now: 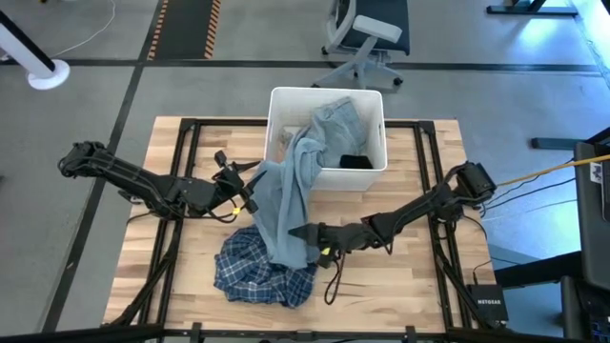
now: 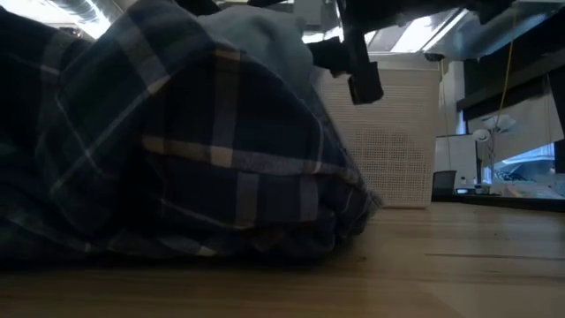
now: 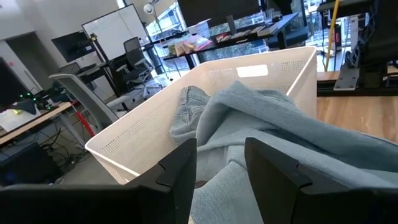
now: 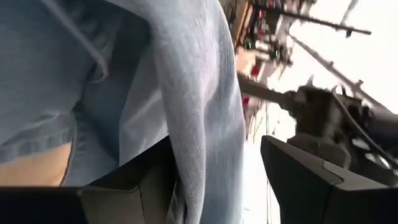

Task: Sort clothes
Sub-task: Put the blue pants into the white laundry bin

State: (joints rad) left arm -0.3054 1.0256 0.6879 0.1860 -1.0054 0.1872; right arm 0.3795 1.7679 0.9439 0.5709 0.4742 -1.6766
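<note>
Left arm reaches in from the left edge of the wooden counter (image 1: pixel 181 286). Left claw (image 1: pixel 243 193) sits at the left side of the grey-blue shirt (image 1: pixel 286 205), near the bin's front left corner. In the left wrist view its fingers (image 3: pixel 180 171) stand apart with the grey-blue fabric (image 3: pixel 280 130) bunched between them; claw looks part open, not closed on the shirt, fabric runs straight into the gap.

Centre: grey-blue shirt is stretched from inside the white bin (image 1: pixel 276 105) over its front wall and down onto the counter, hanging as a long band. Its lower end lies on top of the plaid shirt (image 1: pixel 253 272), which is a crumpled heap on the counter in front of the bin. In the low view the plaid shirt (image 2: pixel 177 150) fills most of the frame, with the bin (image 2: pixel 388 141) behind it. A black piece (image 1: pixel 355 161) lies inside the bin at its front right, beside the shirt.

Right: right arm comes in from the counter's right edge. Right claw (image 1: pixel 303 233) is at the shirt's lower right edge, just above the plaid heap. Right wrist view shows grey-blue cloth (image 4: pixel 199 106) draped down between its two fingers (image 4: pixel 311 180), which stand apart; not gripping the shirt.
</note>
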